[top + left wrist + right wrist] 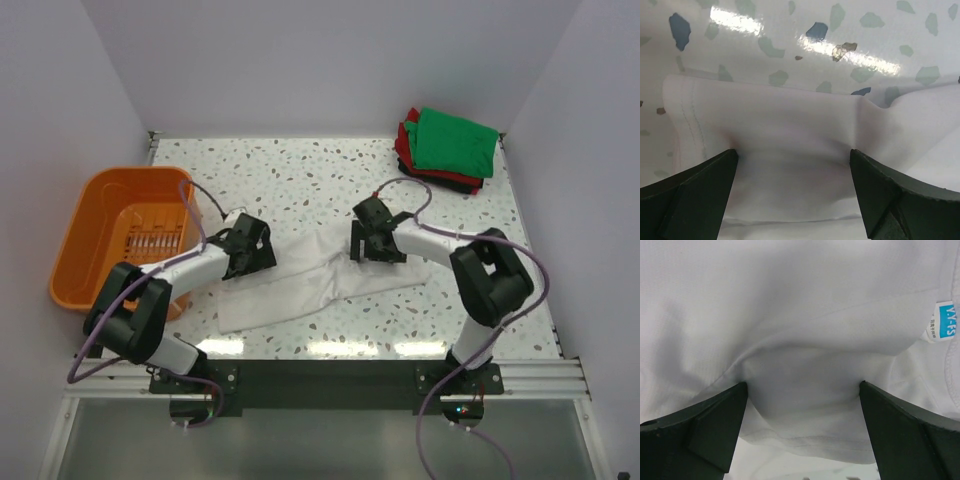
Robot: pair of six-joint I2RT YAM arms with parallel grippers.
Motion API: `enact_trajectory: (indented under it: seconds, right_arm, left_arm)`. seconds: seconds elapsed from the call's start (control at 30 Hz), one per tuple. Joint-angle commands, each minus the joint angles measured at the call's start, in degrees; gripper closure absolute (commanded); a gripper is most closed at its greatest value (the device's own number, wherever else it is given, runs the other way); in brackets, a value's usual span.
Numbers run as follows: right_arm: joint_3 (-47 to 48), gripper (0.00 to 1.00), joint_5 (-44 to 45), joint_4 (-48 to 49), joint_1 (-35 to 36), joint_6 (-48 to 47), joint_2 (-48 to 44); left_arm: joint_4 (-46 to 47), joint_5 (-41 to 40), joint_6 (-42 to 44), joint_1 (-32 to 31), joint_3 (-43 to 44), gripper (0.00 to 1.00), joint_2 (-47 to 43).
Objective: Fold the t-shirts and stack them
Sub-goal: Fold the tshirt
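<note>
L end effector point(792, 157), R end effector point(802, 387) both spread wide on white t-shirt point(330, 282); basket point(88, 215) near L, stack point(450, 148) far-R.

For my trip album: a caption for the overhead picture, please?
Left gripper and right gripper, open, on a white t-shirt; folded stack behind.

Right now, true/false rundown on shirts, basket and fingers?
1. The white t-shirt lies on the table, both arms reaching over it. True.
2. The orange basket sits at the table's right edge. False: it is at the left edge.
3. A green t-shirt tops the stack in the far right corner. True.
4. The left fingers are shut on the white t-shirt. False: they stand open over the cloth, as do the right fingers.
5. A light-blue label shows on the white t-shirt. True.
</note>
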Motion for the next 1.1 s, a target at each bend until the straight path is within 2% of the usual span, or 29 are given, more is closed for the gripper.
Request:
enact_trajectory:
  seconds: [0.0,0.13,0.3,0.5,0.63,0.67,0.77,0.9,0.97,1.07]
  right_arm:
    - [4.25,0.01,-4.79,4.35,-0.43,-8.94,12.36]
    - [21.38,0.01,-9.01,-2.66,-2.62,-18.60,23.68]
    - [37.12,0.01,-19.29,-9.88,-6.40,-23.19,34.25]
    - [58.46,0.01,-20.18,-18.85,-8.16,-30.57,45.66]
    - [65.35,0.01,-27.72,-21.40,-9.83,-34.00,50.34]
    - [66.22,0.01,-29.92,-21.49,-10.01,-34.88,50.96]
    - [69.91,0.01,-30.29,-22.90,-10.19,-36.47,52.45]
    - [73.86,0.01,-31.07,-21.23,-10.36,-39.19,53.68]
    - [76.06,0.01,-31.87,-21.14,-10.45,-39.28,55.00]
    - [77.13,0.01,-36.08,-22.72,-10.62,-39.89,55.45]
  left_arm:
    - [-7.36,1.87,-8.39,-0.04,-6.33,0.00,-2.36]
    - [-9.21,3.71,-13.58,-0.30,-9.94,0.00,-5.70]
    - [-9.29,9.17,-20.95,-3.10,-12.85,0.00,-7.55]
    - [-7.98,12.60,-29.83,-9.78,-13.82,0.00,-9.40]
    - [-7.37,12.86,-36.08,-15.93,-13.82,0.00,-7.56]
    - [-7.28,12.69,-40.44,-17.08,-13.39,0.00,-7.55]
    - [-6.04,9.54,-46.52,-23.84,-11.02,0.00,-7.38]
    - [-8.16,8.73,-49.01,-30.25,-7.41,0.00,-3.52]
    - [-5.80,9.69,-50.41,-32.28,-7.14,0.00,-1.14]
    - [-5.52,10.23,-51.82,-34.92,-5.65,0.00,2.02]
